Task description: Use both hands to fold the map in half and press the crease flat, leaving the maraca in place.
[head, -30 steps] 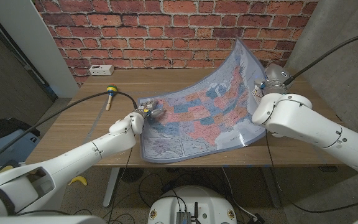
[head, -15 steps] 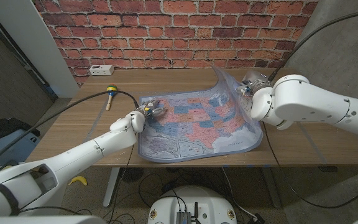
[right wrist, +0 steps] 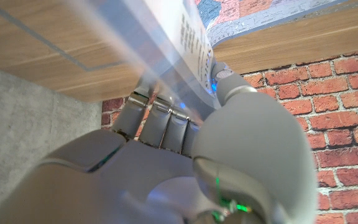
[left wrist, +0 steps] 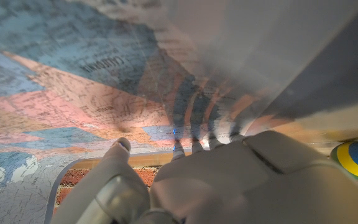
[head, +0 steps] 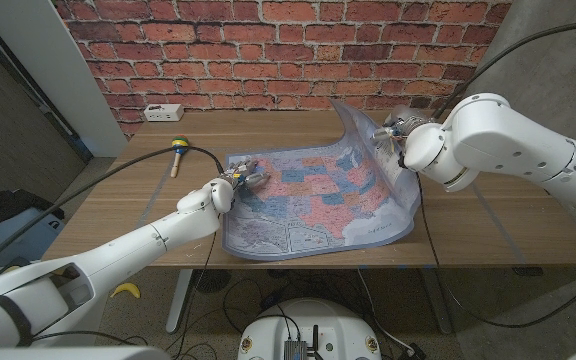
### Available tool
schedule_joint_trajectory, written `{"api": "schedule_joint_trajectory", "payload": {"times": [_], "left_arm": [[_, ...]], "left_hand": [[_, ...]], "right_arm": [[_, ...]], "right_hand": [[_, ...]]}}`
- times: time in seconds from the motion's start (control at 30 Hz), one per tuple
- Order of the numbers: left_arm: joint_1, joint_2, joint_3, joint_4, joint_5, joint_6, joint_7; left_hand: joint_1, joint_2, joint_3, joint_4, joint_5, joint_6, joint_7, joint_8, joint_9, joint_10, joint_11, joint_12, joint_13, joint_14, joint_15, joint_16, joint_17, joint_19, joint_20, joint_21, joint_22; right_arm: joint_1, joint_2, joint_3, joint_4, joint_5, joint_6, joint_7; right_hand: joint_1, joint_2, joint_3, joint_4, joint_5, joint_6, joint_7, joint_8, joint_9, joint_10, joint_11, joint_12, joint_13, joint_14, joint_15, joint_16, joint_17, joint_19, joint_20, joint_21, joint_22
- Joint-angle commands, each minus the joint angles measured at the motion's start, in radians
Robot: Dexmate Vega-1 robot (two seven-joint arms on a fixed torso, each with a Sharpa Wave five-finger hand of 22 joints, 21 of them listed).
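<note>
Your right hand (head: 396, 135) pinches the map (head: 313, 200) by its raised edge, upper right of centre | your left hand (head: 236, 184) presses fingertips on the map's left part, holding nothing | map lies mid-table, right side curled upward | maraca (head: 177, 153) upper left, apart from the map

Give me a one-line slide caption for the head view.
Right hand lifts the map's far right corner while left hand pins its left edge; maraca lies apart.
</note>
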Motion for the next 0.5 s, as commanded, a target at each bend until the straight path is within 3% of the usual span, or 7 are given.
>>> {"api": "schedule_joint_trajectory", "payload": {"times": [0.03,0.27,0.5], "left_arm": [[-0.002,0.001,0.001,0.009,-0.007,-0.014,0.002],[-0.007,0.003,0.002,0.008,-0.002,-0.017,0.0],[-0.002,0.007,-0.002,-0.002,0.0,-0.011,0.002]], "left_hand": [[0.006,-0.005,0.002,-0.003,0.003,-0.033,0.01,0.003,0.005,-0.073,0.002,0.004,0.003,-0.073,-0.003,0.004,0.003,0.005,-0.004,0.007,0.124],[0.006,-0.004,0.001,-0.003,0.003,-0.033,0.009,0.003,0.005,-0.073,0.001,0.004,0.003,-0.073,-0.002,0.005,0.004,0.004,-0.005,0.007,0.124],[0.006,-0.003,-0.001,-0.003,0.004,-0.034,0.009,0.003,0.005,-0.074,0.002,0.004,0.003,-0.075,-0.003,0.004,0.004,0.003,-0.005,0.007,0.124]], "right_arm": [[-0.174,-0.033,0.158,0.062,-0.142,0.285,0.406],[-0.323,-0.026,0.221,0.198,-0.241,0.649,0.743],[-0.381,0.064,0.239,0.342,-0.274,0.842,0.955]], "right_hand": [[0.006,0.01,0.012,0.001,0.005,0.008,0.02,0.012,0.123,-0.003,0.007,-0.005,-0.003,0.0,0.007,0.0,0.007,0.014,0.0,0.013,0.005],[0.01,0.012,0.02,-0.003,0.008,-0.001,0.024,0.007,0.123,-0.008,0.009,-0.007,-0.004,0.002,0.017,0.002,0.017,0.031,0.002,0.026,0.006],[0.012,0.013,0.024,-0.005,0.011,-0.006,0.029,0.007,0.129,-0.009,0.014,-0.008,-0.005,0.002,0.023,0.004,0.028,0.034,0.004,0.033,0.006]]}}
